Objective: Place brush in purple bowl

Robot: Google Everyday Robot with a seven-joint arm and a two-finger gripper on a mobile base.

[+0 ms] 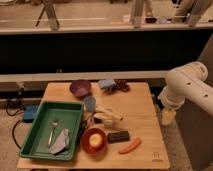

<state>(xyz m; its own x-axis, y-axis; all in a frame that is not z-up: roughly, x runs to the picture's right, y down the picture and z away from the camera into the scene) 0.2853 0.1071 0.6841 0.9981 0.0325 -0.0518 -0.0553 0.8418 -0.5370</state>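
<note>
The purple bowl (80,88) stands upright at the back left of the wooden table (142,115). The brush (107,115), with a pale handle, lies near the middle of the table, in front of and to the right of the bowl. My white arm (187,85) hangs off the table's right side. The gripper (168,117) points down beside the right edge, well away from the brush and the bowl, and holds nothing that I can see.
A green tray (40,142) with a fork and a grey cloth sits front left. An orange-red bowl (94,141) holding a yellow thing, a black block (118,136) and an orange stick (130,145) lie in front. A blue thing (106,83) and a dark cluster (120,86) lie at the back.
</note>
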